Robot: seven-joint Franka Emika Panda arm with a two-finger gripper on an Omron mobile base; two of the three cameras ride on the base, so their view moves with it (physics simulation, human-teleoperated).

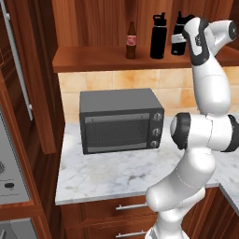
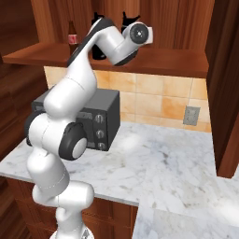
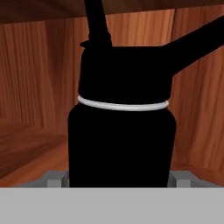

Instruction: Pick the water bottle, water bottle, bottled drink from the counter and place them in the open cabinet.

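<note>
On the cabinet shelf [image 1: 93, 58] stand the brown bottled drink [image 1: 131, 41] with its red label, a black water bottle [image 1: 158, 37] to its right, and a second black water bottle [image 1: 177, 35] partly behind my wrist. In the hand view this second water bottle [image 3: 122, 131] stands upright on the shelf board, a white ring below its cap. My gripper [image 3: 118, 177] is around its lower body, and its grey fingertips [image 3: 54, 177] press both sides. From the right side, the drink [image 2: 72, 37] and the caps of both black bottles [image 2: 127, 19] show above my arm.
A dark toaster oven [image 1: 121, 121] sits on the marble counter [image 1: 107, 172] under the shelf. The open cabinet door [image 1: 18, 70] with its silver handle hangs at the left. A wall outlet [image 2: 191, 115] is on the tiled backsplash. Cabinet wood walls close in around the hand.
</note>
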